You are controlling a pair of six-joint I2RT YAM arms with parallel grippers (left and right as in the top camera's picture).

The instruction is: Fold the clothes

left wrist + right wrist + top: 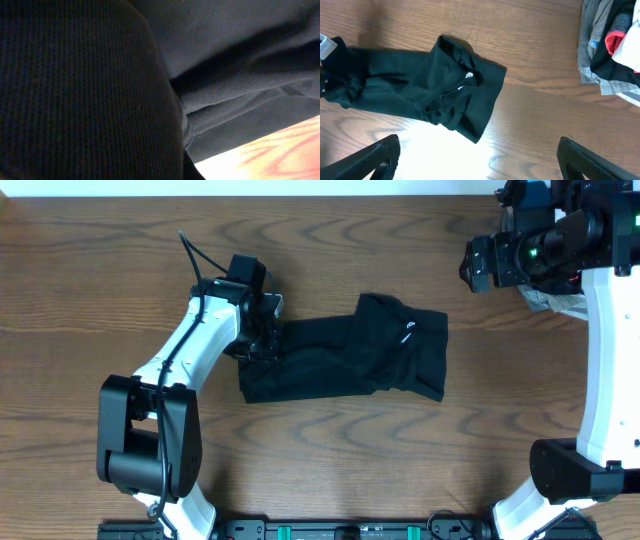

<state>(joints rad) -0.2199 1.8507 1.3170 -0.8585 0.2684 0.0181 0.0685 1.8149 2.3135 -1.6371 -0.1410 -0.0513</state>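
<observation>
The clothes, a black T-shirt [340, 360], lie bunched lengthwise across the middle of the wooden table, with a small white logo [411, 329] near the right end. My left gripper [262, 343] sits at the shirt's left edge, shut on the fabric. In the left wrist view, black cloth [85, 90] fills almost the whole picture and hides the fingers. My right gripper [480, 165] hangs open and empty, high above the table at the far right [482, 265]. From there the shirt [425, 95] shows at the left.
A heap of white, grey, red and black garments [610, 50] [555, 300] lies at the table's far right, under the right arm. Bare wood [330, 450] runs in front of the shirt. The left arm's base [237, 528] stands at the front left.
</observation>
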